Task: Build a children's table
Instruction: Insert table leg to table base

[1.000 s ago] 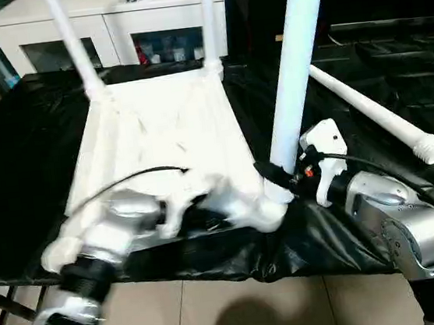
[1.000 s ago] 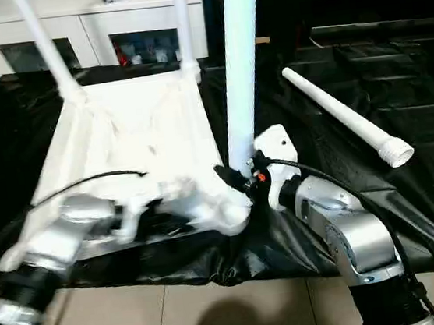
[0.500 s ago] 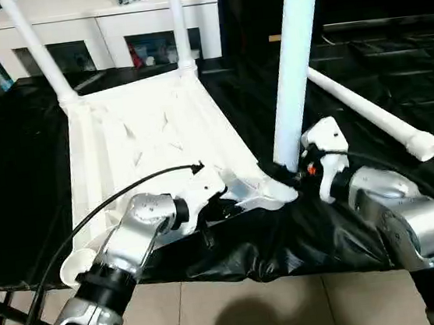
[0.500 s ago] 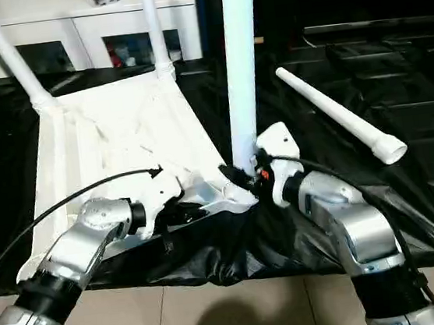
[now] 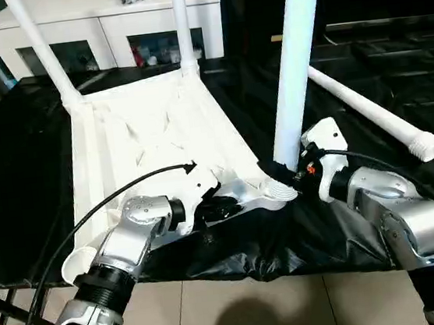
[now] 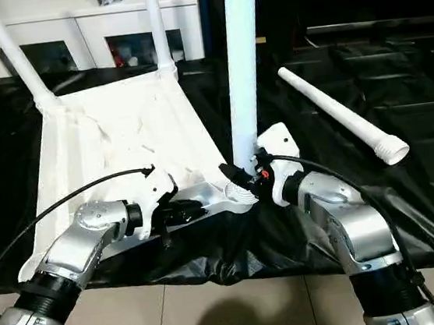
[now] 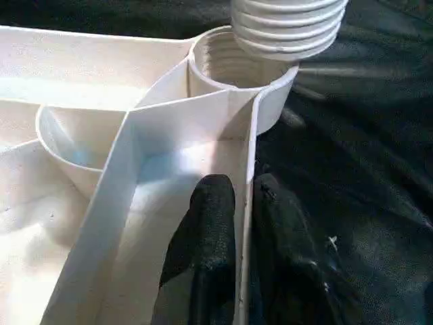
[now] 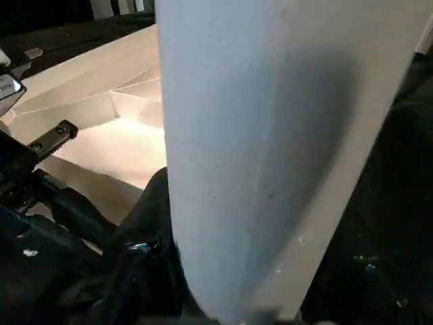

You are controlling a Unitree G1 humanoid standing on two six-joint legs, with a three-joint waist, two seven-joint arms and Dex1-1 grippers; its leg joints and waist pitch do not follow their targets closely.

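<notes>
The white tabletop (image 5: 143,132) lies upside down, ribbed side up, on the black-covered bench. Two white legs (image 5: 38,41) (image 5: 182,25) stand upright in its far corner sockets. My right gripper (image 5: 285,174) is shut on a third leg (image 5: 292,67), held upright. That leg's threaded end (image 7: 287,27) sits just over the mouth of the near right corner socket (image 7: 226,64). My left gripper (image 7: 245,193) is shut on the tabletop's near rim beside that socket, one finger (image 7: 213,230) on each side of the rim wall. A fourth leg (image 5: 368,114) lies loose on the right.
A white glass-door cabinet (image 5: 107,26) stands behind the bench. The black sheet (image 5: 393,56) hangs crumpled over the bench's front edge, with tiled floor (image 5: 242,316) below. A black cable (image 5: 111,198) arcs over my left forearm.
My left arm, blurred in motion a second ago, has settled with its fingers on the near rim. The tabletop's near end has swung slightly. The right gripper and its leg have hardly moved.
</notes>
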